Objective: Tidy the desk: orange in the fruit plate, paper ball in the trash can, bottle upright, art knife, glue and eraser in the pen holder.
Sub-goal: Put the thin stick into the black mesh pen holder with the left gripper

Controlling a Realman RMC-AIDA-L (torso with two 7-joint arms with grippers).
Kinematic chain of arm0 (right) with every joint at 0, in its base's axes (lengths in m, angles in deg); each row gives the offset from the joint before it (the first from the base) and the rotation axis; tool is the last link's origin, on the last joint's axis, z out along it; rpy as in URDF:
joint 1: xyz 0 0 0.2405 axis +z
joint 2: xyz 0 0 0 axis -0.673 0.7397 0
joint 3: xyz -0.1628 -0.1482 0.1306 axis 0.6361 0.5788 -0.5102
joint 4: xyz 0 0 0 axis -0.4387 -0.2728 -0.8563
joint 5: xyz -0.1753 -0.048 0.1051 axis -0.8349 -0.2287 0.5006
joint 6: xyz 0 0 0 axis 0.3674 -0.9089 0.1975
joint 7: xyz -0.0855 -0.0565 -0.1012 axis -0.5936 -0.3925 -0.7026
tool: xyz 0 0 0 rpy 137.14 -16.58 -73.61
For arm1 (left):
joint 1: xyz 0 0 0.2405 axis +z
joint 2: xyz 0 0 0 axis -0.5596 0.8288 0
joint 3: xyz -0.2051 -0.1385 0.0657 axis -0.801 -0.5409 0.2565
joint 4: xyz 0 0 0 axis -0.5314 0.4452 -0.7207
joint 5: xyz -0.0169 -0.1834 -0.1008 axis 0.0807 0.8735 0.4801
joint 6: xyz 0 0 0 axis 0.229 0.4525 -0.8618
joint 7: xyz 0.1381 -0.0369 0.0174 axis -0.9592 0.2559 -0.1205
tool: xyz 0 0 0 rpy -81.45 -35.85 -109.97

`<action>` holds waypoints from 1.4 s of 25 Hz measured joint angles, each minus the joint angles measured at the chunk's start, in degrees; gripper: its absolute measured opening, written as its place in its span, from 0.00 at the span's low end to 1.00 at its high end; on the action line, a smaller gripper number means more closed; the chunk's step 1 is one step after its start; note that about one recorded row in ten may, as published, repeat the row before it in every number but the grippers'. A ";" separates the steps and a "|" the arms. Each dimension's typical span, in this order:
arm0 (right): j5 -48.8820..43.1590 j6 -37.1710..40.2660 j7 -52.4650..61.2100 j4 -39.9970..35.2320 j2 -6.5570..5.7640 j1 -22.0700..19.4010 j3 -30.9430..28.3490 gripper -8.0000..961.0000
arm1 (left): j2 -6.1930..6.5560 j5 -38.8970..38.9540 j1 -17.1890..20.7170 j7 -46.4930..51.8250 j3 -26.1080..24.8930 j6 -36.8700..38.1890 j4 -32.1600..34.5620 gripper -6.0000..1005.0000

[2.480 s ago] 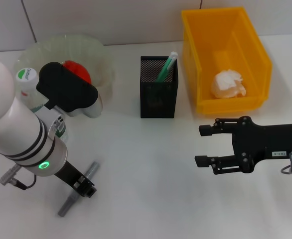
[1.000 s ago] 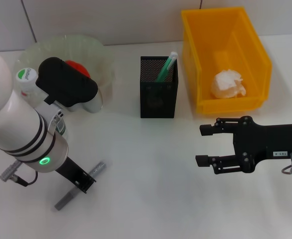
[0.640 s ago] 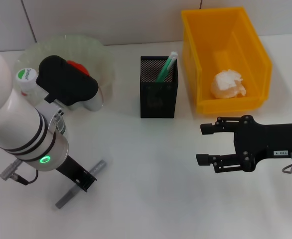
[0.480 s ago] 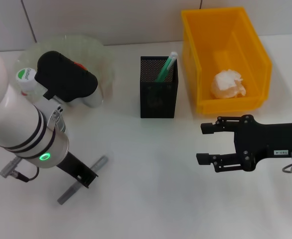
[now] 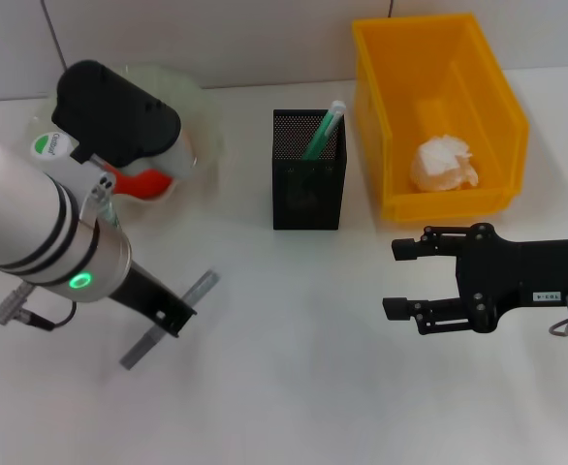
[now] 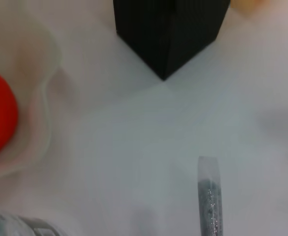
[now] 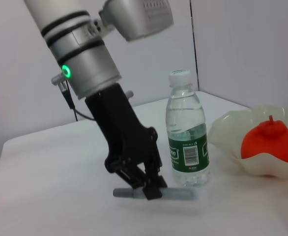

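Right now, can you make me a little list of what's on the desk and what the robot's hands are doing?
left hand: shut on the art knife, lifted just off the desk
right hand: open, holding nothing, in front of the trash can
orange: in the fruit plate
paper ball: inside the yellow trash can
bottle: standing upright beside the fruit plate
pen holder: black mesh, a green and white stick in it
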 joint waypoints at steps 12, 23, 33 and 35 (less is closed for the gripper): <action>-0.17 -0.51 -0.15 0.26 0.00 -0.02 0.00 0.80 | 0.27 2.26 2.68 -0.20 -4.79 0.58 11.57 0.14; -0.26 -1.16 -0.16 0.40 0.00 -0.08 -0.08 0.80 | 0.26 7.86 3.92 -0.67 -6.98 -1.22 19.45 0.14; -0.12 -1.48 -0.16 0.41 0.00 -0.09 -0.08 0.80 | 0.27 13.77 6.69 -4.85 -6.93 -13.04 18.92 0.14; -0.05 -1.48 -0.16 0.40 0.00 -0.08 -0.09 0.80 | 0.27 14.94 7.50 -6.00 -6.63 -16.24 18.42 0.14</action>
